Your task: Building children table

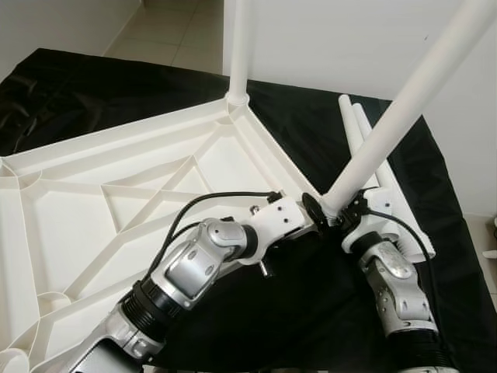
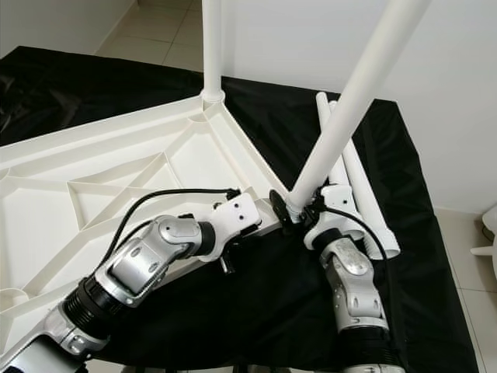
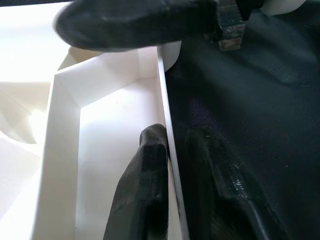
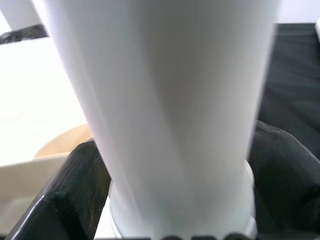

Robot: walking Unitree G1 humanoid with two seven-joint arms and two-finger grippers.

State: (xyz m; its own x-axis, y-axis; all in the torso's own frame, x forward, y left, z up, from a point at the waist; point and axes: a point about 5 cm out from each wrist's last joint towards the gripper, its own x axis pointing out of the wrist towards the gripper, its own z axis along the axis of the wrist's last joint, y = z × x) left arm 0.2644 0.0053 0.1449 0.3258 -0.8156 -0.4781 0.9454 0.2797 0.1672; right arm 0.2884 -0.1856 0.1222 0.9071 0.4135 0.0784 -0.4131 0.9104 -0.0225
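At frame centre, a tilted leg (image 1: 404,109) is clamped at its base by the right gripper (image 1: 342,214). The tabletop (image 1: 93,210) rim (inverted, frame left) is pinched by the left gripper (image 3: 170,165).

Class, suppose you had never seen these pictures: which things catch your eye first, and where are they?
The upturned white tabletop, ribbed underneath, lies on a black cloth. One leg stands upright in its far corner. At the near corner the right gripper is shut on a tilted leg, while the left gripper clamps the tabletop's rim; two spare legs lie beyond.
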